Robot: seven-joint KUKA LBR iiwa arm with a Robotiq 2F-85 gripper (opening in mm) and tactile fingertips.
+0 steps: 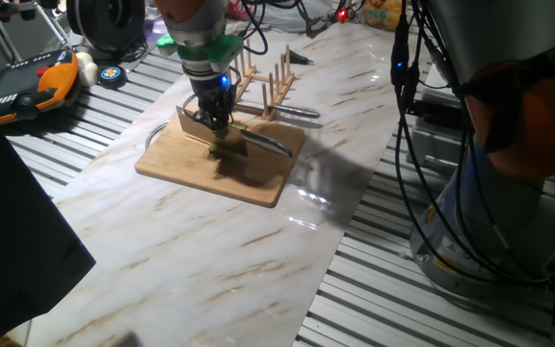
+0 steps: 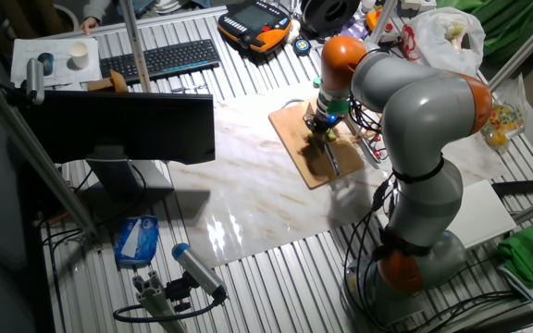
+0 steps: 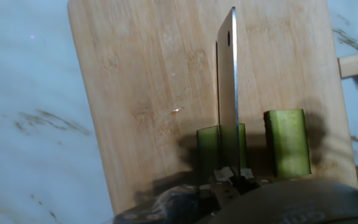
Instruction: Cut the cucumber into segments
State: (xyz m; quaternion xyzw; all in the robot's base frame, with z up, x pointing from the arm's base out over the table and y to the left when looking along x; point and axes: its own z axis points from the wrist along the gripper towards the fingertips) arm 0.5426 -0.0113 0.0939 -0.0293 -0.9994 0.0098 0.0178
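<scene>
The wooden board [image 3: 142, 93] lies on the marble table. Near its middle sits the cucumber [image 3: 208, 149], a dark green stub, with the blade of a knife [image 3: 228, 93] standing edge-on right over it. A separate green segment [image 3: 286, 143] lies just to its right, apart from it. My gripper [image 3: 232, 182] is shut on the knife's blade at the bottom of the hand view. In one fixed view the gripper [image 1: 217, 123] hangs low over the board [image 1: 186, 159] with the cucumber [image 1: 225, 149] below it. In the other fixed view, the gripper [image 2: 323, 123] is over the board [image 2: 301, 148].
A wooden dish rack [image 1: 263, 82] stands directly behind the board, with a metal utensil [image 1: 295, 113] beside it. The held knife's metal handle is over the board's right side. An orange pendant [image 1: 37, 87] and cables sit at the table's far left.
</scene>
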